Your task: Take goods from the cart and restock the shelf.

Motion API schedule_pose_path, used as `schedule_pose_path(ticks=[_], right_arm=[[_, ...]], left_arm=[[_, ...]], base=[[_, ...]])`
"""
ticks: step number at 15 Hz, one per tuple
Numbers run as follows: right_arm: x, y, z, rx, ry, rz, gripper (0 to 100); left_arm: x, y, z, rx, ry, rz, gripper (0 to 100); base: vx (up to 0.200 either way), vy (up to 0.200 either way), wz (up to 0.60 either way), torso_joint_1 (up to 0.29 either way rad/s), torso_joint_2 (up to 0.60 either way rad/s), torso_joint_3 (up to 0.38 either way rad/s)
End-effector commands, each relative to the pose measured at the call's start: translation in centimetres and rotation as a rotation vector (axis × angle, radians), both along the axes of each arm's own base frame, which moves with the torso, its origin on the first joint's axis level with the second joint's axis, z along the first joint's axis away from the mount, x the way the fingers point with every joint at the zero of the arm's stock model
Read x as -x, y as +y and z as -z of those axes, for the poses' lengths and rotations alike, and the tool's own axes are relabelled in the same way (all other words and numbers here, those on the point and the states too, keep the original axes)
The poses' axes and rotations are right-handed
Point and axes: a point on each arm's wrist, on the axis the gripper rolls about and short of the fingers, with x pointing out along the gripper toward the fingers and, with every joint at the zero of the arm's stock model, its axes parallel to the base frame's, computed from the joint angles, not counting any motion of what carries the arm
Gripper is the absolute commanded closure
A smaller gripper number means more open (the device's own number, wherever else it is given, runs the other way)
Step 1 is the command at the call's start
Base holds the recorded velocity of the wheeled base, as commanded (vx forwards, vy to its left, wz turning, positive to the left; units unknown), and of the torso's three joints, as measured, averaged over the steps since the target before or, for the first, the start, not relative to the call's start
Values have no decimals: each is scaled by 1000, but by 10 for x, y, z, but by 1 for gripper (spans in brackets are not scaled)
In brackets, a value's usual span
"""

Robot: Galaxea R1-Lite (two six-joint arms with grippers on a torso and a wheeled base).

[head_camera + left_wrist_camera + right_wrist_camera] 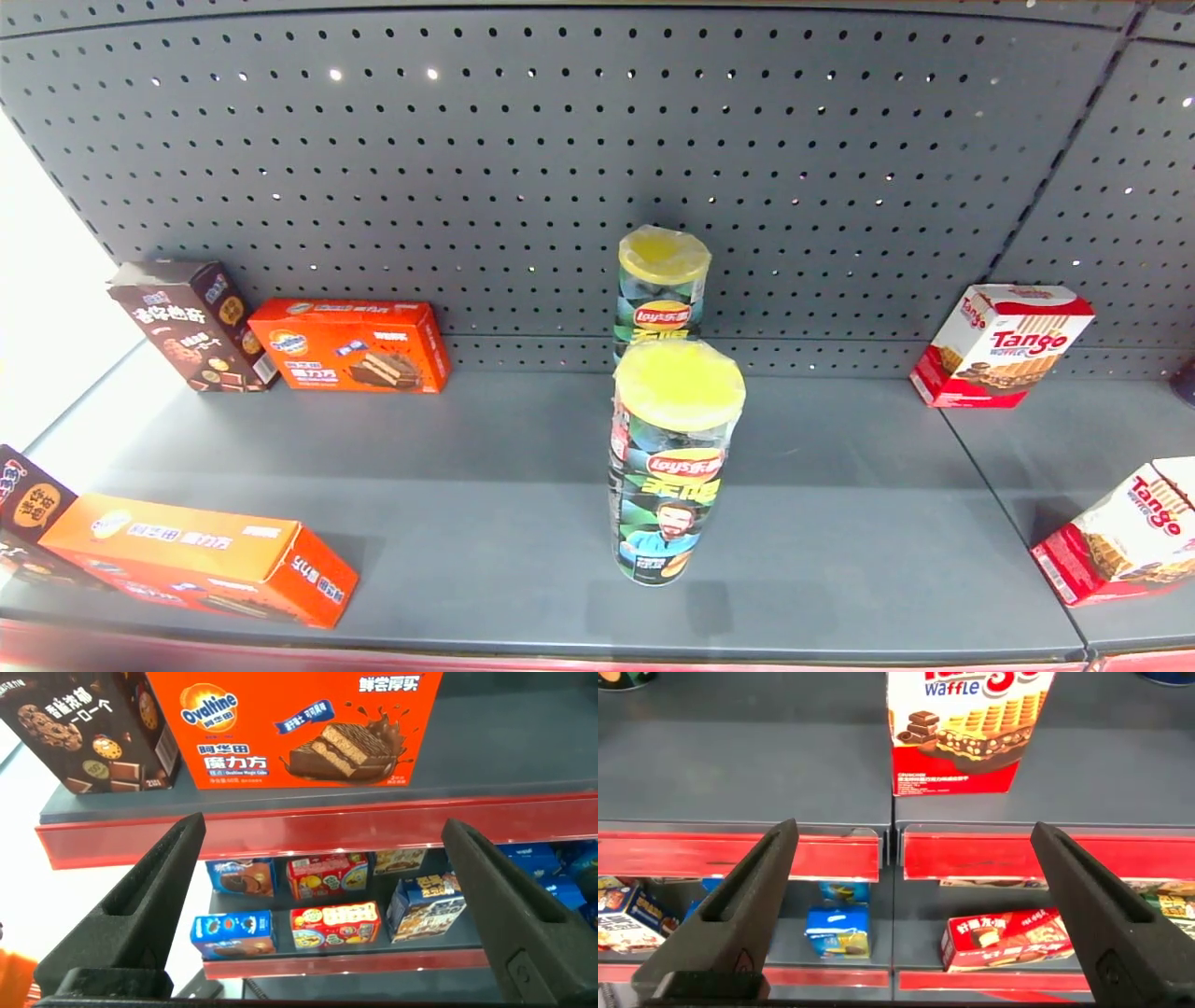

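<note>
Since both grippers are empty, I think the next job is to go and get something from the cart. The left gripper (324,826) has its two fingers spread wide apart, with nothing between them. It sits in front of the shelf (485,485), close to the red edge (280,829). Just past that edge, straight ahead of the fingers, stands an orange box (299,728). A dark box (84,728) stands right beside it. Both show their picture side to the front, most likely so shoppers can see what is inside.

The right gripper (915,829) is wide open too and holds nothing. Ahead of it, past the red edge, a wafer box (966,728) stands upright near the front of the shelf, also face out.

Between the two grippers and farther in, two cans (672,467) stand upright, one right behind the other. A row like that saves room and lets a shopper take the front one first. Wide bare spots lie on each side of the cans, so there is plenty of room for more goods. Open fingers are a good way to be, as they are ready to close on the next box or can. Tall cans may tip, so a new one should go down gently.
</note>
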Motion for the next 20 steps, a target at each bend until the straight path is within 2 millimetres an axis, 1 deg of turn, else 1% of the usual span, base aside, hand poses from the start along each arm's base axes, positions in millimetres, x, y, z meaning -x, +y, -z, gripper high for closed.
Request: schedule_pose_path(ticks=[1, 5, 7, 13, 14, 20], right_arm=[[0, 0, 0, 0, 4, -4, 0], [0, 0, 0, 0, 4, -5, 0], [0, 0, 0, 0, 2, -11, 0], [0, 0, 0, 0, 2, -18, 0], [0, 0, 0, 0, 2, -18, 0], [0, 0, 0, 0, 4, -18, 0]], left_arm=[[0, 0, 0, -18, -3, 0, 0], [0, 0, 0, -14, -10, -4, 0], [0, 0, 0, -20, -11, 19, 0], [0, -1, 0, -16, -9, 43, 0], [0, -1, 0, -16, -11, 43, 0], [0, -1, 0, -12, -10, 43, 0]], base=[[0, 0, 0, 0, 0, 0], [0, 0, 0, 0, 0, 0], [-200, 0, 0, 10, 2, 2], [0, 0, 0, 0, 0, 0], [-200, 0, 0, 2, 2, -7], [0, 0, 0, 0, 0, 0]])
